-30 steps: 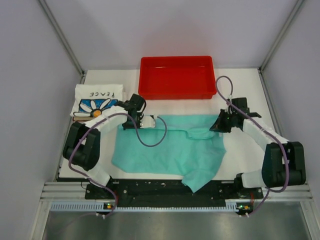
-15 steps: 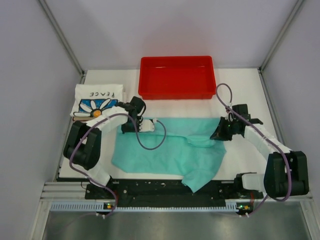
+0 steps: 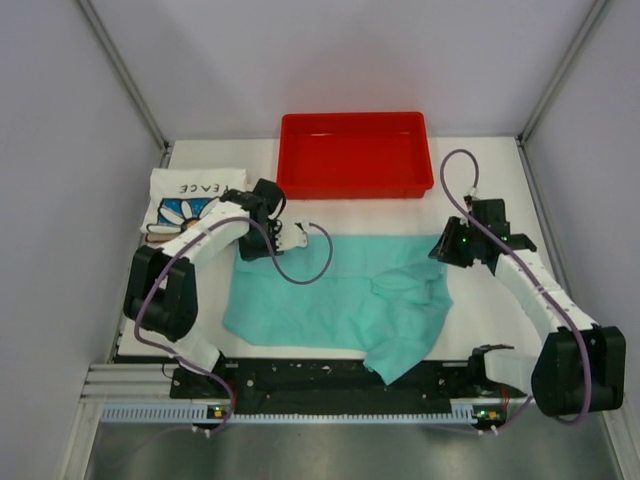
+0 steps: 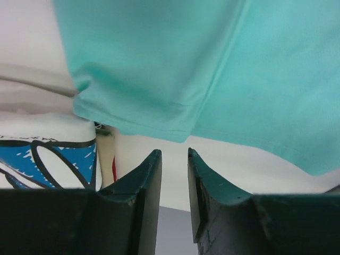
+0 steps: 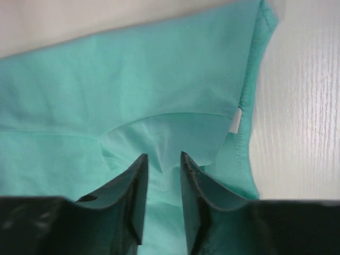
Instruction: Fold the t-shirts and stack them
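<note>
White desk (image 3: 470, 310) within grey enclosure walls, red tray (image 3: 353, 190) at the middle of the far edge. The teal t-shirt (image 3: 320, 300) lies spread across the middle of the desk, rumpled near its right side, one flap trailing over the near edge. The daisy-print t-shirt (image 3: 190, 195) sits folded at the far left corner. The left hand (image 4: 174, 154) hovers just off the teal cloth's far left corner, and the right hand (image 5: 162, 156) hovers above its far right corner by the neckline. Both are narrowly spread with nothing between the fingers. A clean fold probably calls for both hands to pinch matching hem points, lift together, and lay the trailing flap flat before stacking on the daisy-print t-shirt.
</note>
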